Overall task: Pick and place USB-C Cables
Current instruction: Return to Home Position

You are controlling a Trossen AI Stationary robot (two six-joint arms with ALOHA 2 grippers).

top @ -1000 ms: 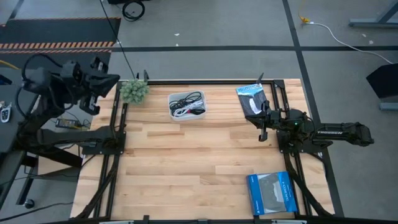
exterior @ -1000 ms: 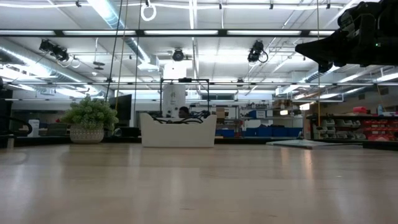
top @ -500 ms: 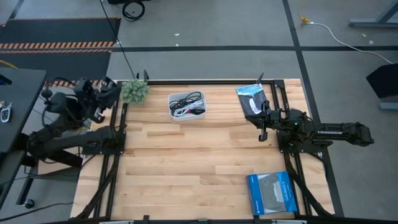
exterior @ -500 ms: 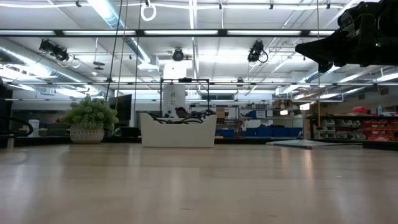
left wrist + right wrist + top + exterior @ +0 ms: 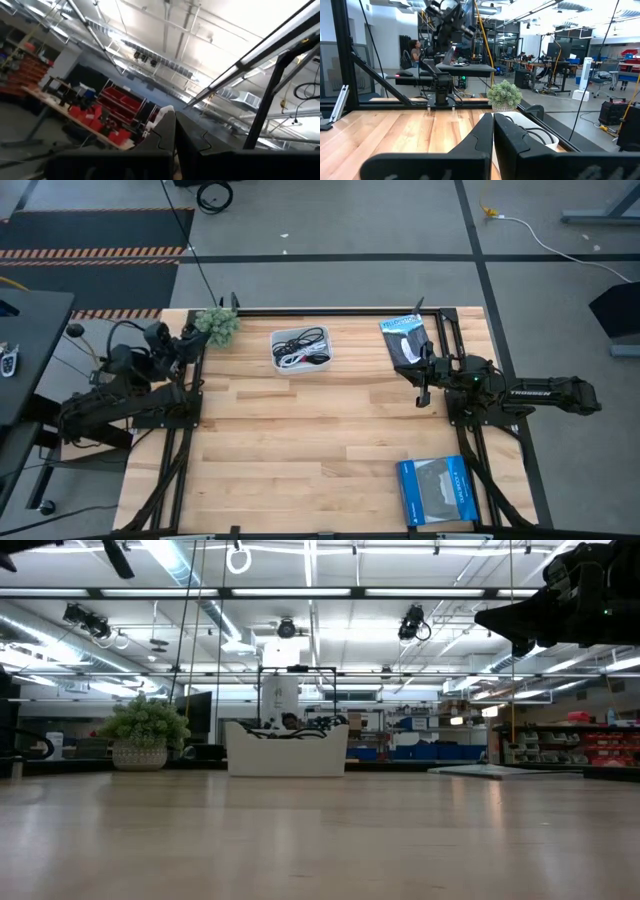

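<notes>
The USB-C cables (image 5: pixel 300 346) lie as a black and white tangle inside the white tray (image 5: pixel 326 361) at the table's far middle. In the low view, loops of cable (image 5: pixel 290 731) poke above the tray's rim. My left gripper (image 5: pixel 187 341) is shut and sits over the table's far left corner beside a small plant, pointing upward at the ceiling in its wrist view (image 5: pixel 172 135). My right gripper (image 5: pixel 415 370) is shut, raised, and hovers at the table's right side, to the right of the tray, pointing toward the table's left (image 5: pixel 492 131). Neither touches anything.
A potted plant (image 5: pixel 215 326) stands at the far left corner. A dark packet (image 5: pixel 404 340) lies at the far right and a flat blue packet (image 5: pixel 436 491) at the near right. Black frame rails (image 5: pixel 185 415) run along both sides. Bare wood (image 5: pixel 300 440) fills the middle.
My left arm has swung from off the table's left side toward the table and lowered, bringing its gripper beside the plant at the far left corner. A dark part of it now shows at the low view's top left. The right arm, tray and cables have stayed still.
</notes>
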